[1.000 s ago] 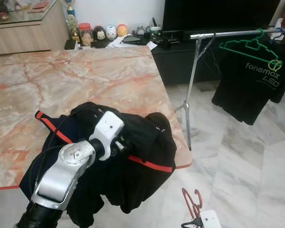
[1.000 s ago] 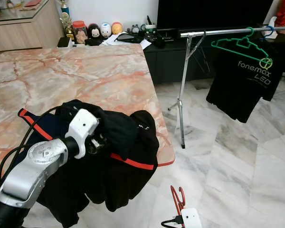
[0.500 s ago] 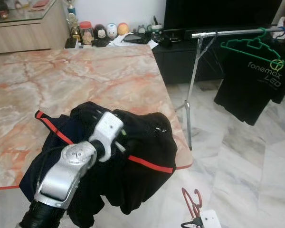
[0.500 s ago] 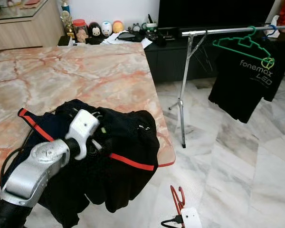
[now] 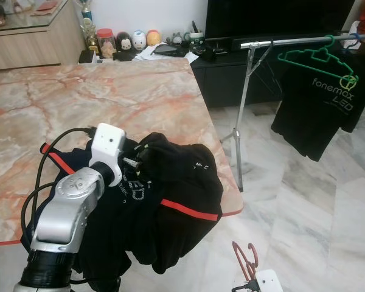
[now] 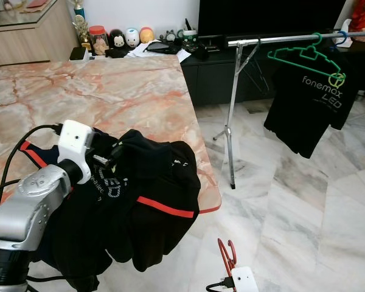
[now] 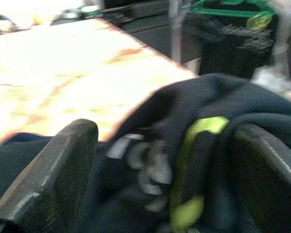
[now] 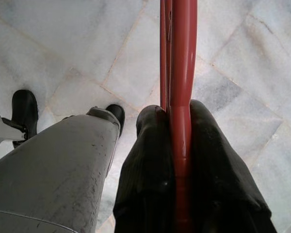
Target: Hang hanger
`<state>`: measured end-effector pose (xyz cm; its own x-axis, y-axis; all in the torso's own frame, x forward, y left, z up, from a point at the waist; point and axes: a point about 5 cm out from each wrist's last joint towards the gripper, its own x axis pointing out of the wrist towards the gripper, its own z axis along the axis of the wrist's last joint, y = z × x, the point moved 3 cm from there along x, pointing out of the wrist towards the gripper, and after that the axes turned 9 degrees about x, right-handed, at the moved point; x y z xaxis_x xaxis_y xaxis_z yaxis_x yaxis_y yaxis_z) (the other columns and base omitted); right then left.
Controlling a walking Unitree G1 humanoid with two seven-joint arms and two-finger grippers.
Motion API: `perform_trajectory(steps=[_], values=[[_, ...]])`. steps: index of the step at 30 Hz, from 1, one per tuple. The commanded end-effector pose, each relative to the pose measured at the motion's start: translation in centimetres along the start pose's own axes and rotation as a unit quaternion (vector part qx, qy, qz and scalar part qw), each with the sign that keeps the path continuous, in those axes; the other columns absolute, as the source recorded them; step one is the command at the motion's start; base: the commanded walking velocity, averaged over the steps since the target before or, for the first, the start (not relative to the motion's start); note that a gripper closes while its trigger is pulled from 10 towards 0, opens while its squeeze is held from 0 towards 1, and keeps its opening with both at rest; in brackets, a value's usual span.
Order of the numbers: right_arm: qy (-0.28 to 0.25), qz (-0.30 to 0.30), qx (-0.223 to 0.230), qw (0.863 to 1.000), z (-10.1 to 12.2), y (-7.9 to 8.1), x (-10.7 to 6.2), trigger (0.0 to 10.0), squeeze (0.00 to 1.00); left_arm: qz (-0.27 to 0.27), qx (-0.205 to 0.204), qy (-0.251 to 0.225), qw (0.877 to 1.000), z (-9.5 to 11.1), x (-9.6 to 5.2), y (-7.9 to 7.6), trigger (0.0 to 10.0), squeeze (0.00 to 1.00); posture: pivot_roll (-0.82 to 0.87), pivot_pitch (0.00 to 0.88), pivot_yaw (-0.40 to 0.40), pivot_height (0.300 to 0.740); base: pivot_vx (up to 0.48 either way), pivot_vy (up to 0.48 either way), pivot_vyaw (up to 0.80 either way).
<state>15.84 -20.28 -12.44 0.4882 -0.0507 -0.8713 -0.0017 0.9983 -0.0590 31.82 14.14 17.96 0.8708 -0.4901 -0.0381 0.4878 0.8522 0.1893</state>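
R gripper (image 8: 179,145) clamps red hanger (image 8: 178,58).

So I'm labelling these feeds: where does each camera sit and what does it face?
Eye views: head, looking down at the marble table, left arm, black clothes.
Left wrist: along the left tool, open around those clothes.
Right wrist: along the right tool, shut on the red hanger, floor below.
Shared: clothes, green hanger.
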Motion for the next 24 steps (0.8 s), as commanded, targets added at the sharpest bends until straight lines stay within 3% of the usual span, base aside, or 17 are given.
perform_trajectory(steps=[1,7,12,14,19,23,24], values=[[0.002,0.0,-0.001,1.0,-0.1,-0.1,0.0,10.0,0.0,-0.035,-0.014,-0.028,0.999,0.9,-0.4,-1.0,10.0,0.0,-0.05,0.0,-0.018,0.74,0.0,0.0,0.0],[0.002,0.0,-0.001,1.0,-0.1,-0.1,0.0,10.0,0.0,-0.059,-0.046,-0.043,0.996,0.9,-1.4,-1.3,10.0,0.0,-0.05,0.0,-0.022,0.74,0.0,0.0,0.0],[0.002,0.0,-0.003,1.0,-0.1,-0.2,0.0,10.0,0.0,0.053,-0.037,-0.05,0.997,0.8,-1.2,1.7,10.0,0.0,-0.05,0.0,-0.024,0.74,0.0,0.0,0.0],[0.002,0.001,-0.006,1.0,0.0,-0.1,0.0,10.0,0.0,0.114,-0.056,-0.052,0.991,0.3,-1.0,2.5,10.0,0.0,-0.05,0.0,-0.022,0.74,0.0,0.0,0.0],[0.001,0.0,-0.001,1.0,-0.1,-0.1,0.0,10.0,0.0,0.154,-0.034,-0.043,0.986,-0.6,-1.1,2.5,10.0,0.0,-0.06,0.0,-0.021,0.74,0.0,0.0,0.0],[0.0,-0.006,0.012,1.0,-0.1,-0.2,0.0,10.0,0.0,0.199,0.004,-0.031,0.979,-1.5,-2.2,3.6,10.0,0.0,-0.06,0.0,-0.02,0.74,0.0,0.0,0.0],[-0.001,-0.007,0.014,1.0,-0.1,-0.2,0.0,10.0,0.0,0.227,0.011,-0.026,0.974,-2.0,-3.0,4.6,10.0,0.0,-0.06,0.0,-0.02,0.74,0.0,0.0,0.0]])
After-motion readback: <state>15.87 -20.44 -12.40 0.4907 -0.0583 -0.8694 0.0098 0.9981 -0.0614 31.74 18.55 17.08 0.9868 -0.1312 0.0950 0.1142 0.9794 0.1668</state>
